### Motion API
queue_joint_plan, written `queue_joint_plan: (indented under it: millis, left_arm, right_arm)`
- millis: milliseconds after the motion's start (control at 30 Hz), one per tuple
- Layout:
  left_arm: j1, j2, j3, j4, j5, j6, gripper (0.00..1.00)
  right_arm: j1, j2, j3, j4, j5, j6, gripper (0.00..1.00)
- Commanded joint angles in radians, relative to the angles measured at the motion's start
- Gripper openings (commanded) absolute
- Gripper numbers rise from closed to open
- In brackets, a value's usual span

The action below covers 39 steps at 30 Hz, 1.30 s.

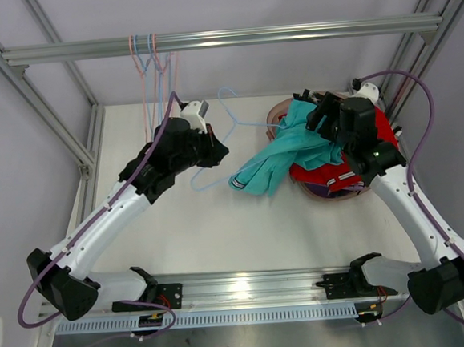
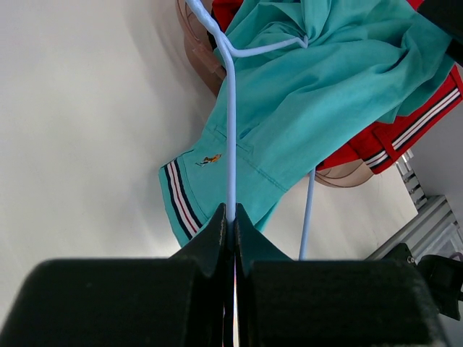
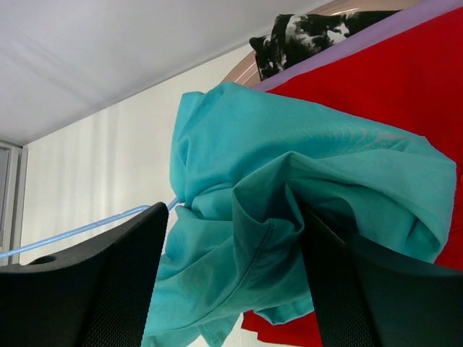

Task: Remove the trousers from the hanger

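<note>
The teal trousers (image 1: 273, 161) with a striped hem lie draped from the round basket (image 1: 330, 195) onto the table, on top of red trousers (image 1: 322, 174). A light-blue wire hanger (image 1: 231, 116) runs into the teal cloth. My left gripper (image 2: 233, 213) is shut on the hanger's wire (image 2: 231, 144), just in front of the striped hem (image 2: 177, 195). My right gripper (image 3: 235, 238) hangs over the pile with its jaws wide apart and a bunched fold of teal trousers (image 3: 289, 188) between them. Red trousers (image 3: 391, 94), a lilac strip (image 3: 405, 25) and black speckled cloth (image 3: 304, 32) lie behind.
Several pink and blue empty hangers (image 1: 151, 59) hang from the metal rail (image 1: 285, 33) at the back left. Frame posts stand at both sides. The basket sits at the back right, near the frame.
</note>
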Motion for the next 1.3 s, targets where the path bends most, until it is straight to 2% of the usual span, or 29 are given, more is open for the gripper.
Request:
queue_joint_plan:
  millis: [0,233,333,367,433,567,667,733,933,1267]
  left_arm:
    - [-0.006,-0.036,0.016,0.036,-0.016,0.019,0.0]
    - [-0.004,-0.048,0.013,0.038,-0.036,0.025,0.0]
    - [-0.004,-0.047,0.015,0.039,-0.036,0.025,0.0]
    - [-0.004,-0.048,0.016,0.039,-0.036,0.023,0.0]
    - [-0.004,-0.048,0.013,0.039,-0.036,0.023,0.0]
    - [-0.006,-0.054,0.01,0.039,-0.044,0.025,0.0]
    - [-0.007,-0.038,0.013,0.041,-0.085,0.026,0.0]
    - [-0.015,-0.009,0.019,0.044,-0.116,0.025,0.0]
    - [-0.156,0.054,0.074,0.03,-0.271,0.067,0.0]
    - [-0.354,0.203,0.182,-0.008,-0.417,0.081,0.0]
  right_arm:
    - [0.015,-0.023,0.063,-0.029,0.04,0.017,0.75]
    - [0.021,-0.022,-0.029,-0.096,0.036,0.013,0.61]
    - [0.021,-0.025,-0.076,-0.104,0.034,0.008,0.48]
    - [0.021,-0.028,-0.086,-0.105,0.034,0.008,0.37]
    - [0.018,-0.035,-0.11,-0.102,0.037,0.008,0.21]
    - [0.006,-0.055,-0.094,-0.107,0.045,0.003,0.0]
    - [-0.017,-0.046,-0.038,-0.127,0.016,-0.012,0.0]
    - [-0.017,-0.008,0.064,-0.153,-0.019,-0.018,0.0]
    - [-0.014,0.083,0.288,-0.194,-0.07,-0.018,0.0]
    - [-0.018,0.147,0.416,-0.205,-0.119,-0.013,0.0]
